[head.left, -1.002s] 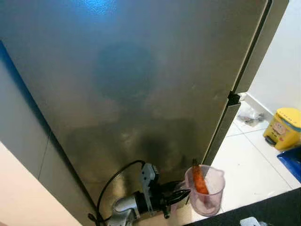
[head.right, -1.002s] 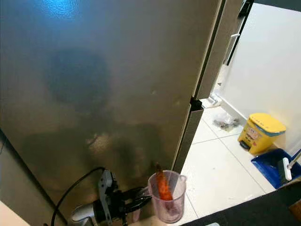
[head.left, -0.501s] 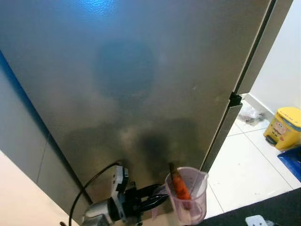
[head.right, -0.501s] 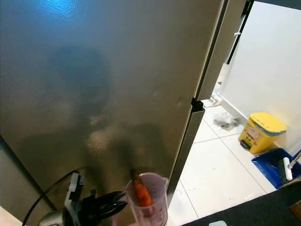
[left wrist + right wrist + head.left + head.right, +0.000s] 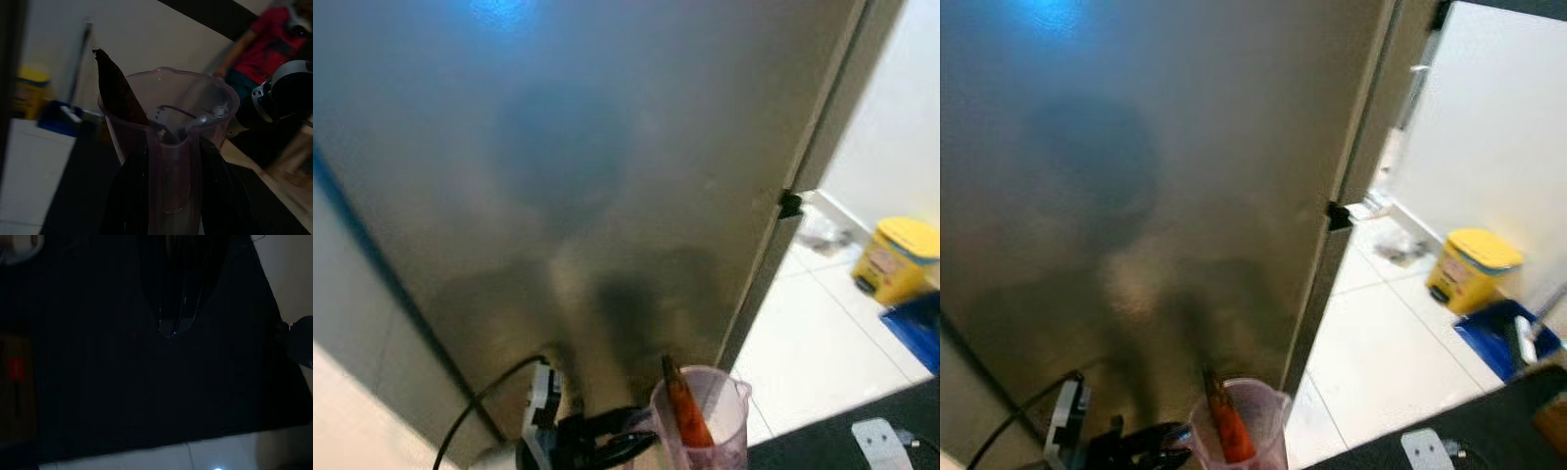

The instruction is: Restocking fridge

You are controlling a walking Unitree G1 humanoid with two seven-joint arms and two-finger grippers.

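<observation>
Left gripper (image 5: 631, 446) jaws clamped on clear jug (image 5: 701, 421) holding carrot (image 5: 683, 415), before fridge's side panel (image 5: 597, 176)

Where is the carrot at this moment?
The carrot stands in the clear cup held by the left gripper, low before the fridge's side panel.

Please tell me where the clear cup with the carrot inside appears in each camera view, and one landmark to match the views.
Left eye view: the clear cup is at the bottom, right of centre, before the fridge's side panel.
Right eye view: bottom centre.
Left wrist view: centre, between the left tool's fingers.
Right wrist view: too dark to tell.
Shared landmark: the yellow bin on the white floor.
</observation>
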